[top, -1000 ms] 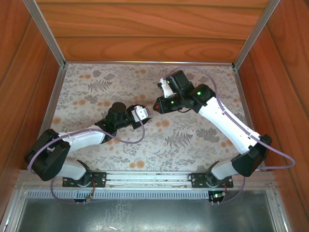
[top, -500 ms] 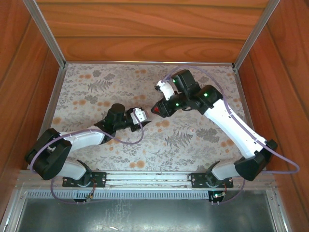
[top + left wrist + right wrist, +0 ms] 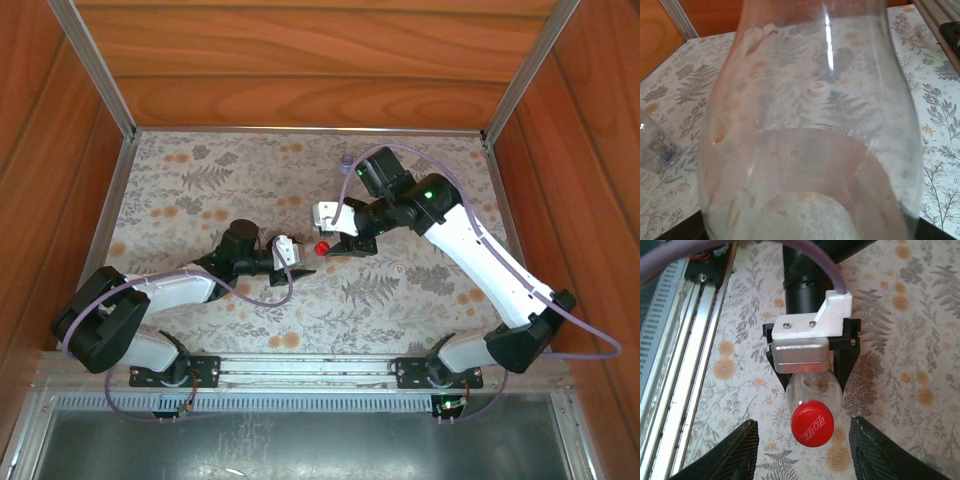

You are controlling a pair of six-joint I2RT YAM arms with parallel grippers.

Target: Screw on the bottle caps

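My left gripper [image 3: 296, 258] is shut on a small clear bottle [image 3: 815, 390], held upright over the cloth. A bright red cap [image 3: 812, 426] sits on its neck, pointing at the right wrist camera and also visible from above [image 3: 322, 247]. My right gripper [image 3: 810, 452] is open. Its black fingers [image 3: 730, 452] stand either side of the cap, clear of it. A second clear bottle [image 3: 346, 160] stands farther back, its base at the left of the left wrist view [image 3: 657, 147].
Flower-and-fern cloth [image 3: 200, 180] covers the table, with wooden walls on three sides. A metal rail [image 3: 675, 365] carrying the arm bases runs along the near edge. The right arm's lilac cable [image 3: 345, 190] loops above the bottles.
The left gripper and its bottle have shifted toward the near edge. The right wrist has turned and followed, and its jaws have come apart from the red cap.
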